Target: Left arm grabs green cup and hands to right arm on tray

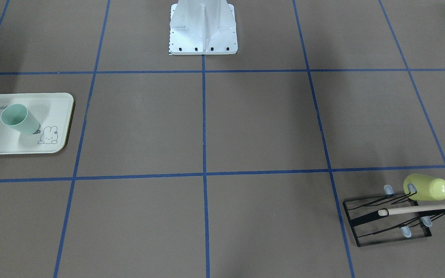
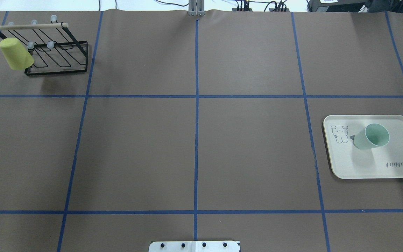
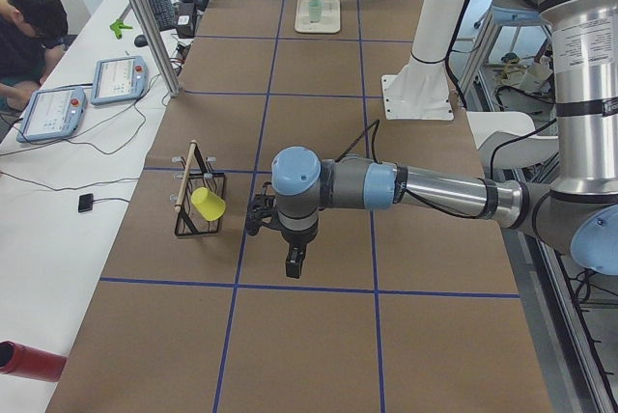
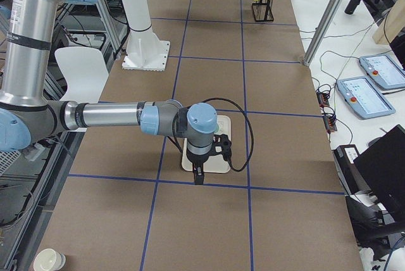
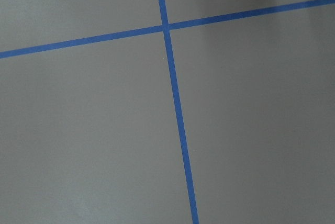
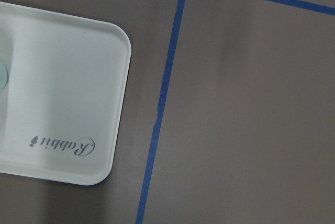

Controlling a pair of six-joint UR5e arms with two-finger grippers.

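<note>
The green cup (image 2: 371,137) stands mouth up on the cream tray (image 2: 397,171), next to its bunny drawing; it also shows in the front view (image 1: 17,119). No gripper touches it. My left gripper (image 3: 293,266) shows only in the left side view, pointing down above bare table beside the rack, and I cannot tell if it is open or shut. My right gripper (image 4: 199,176) shows only in the right side view, pointing down above the tray's (image 4: 218,166) near edge, its state also unclear. The right wrist view shows the tray's corner (image 6: 63,93) and a sliver of the cup (image 6: 2,75).
A black wire rack (image 2: 61,59) with a wooden bar stands at the far left corner, a yellow-green tumbler (image 2: 15,54) hung on it. The robot's white base plate (image 1: 203,38) is at the table's near edge. Blue tape lines grid the brown table. An operator sits at a side bench.
</note>
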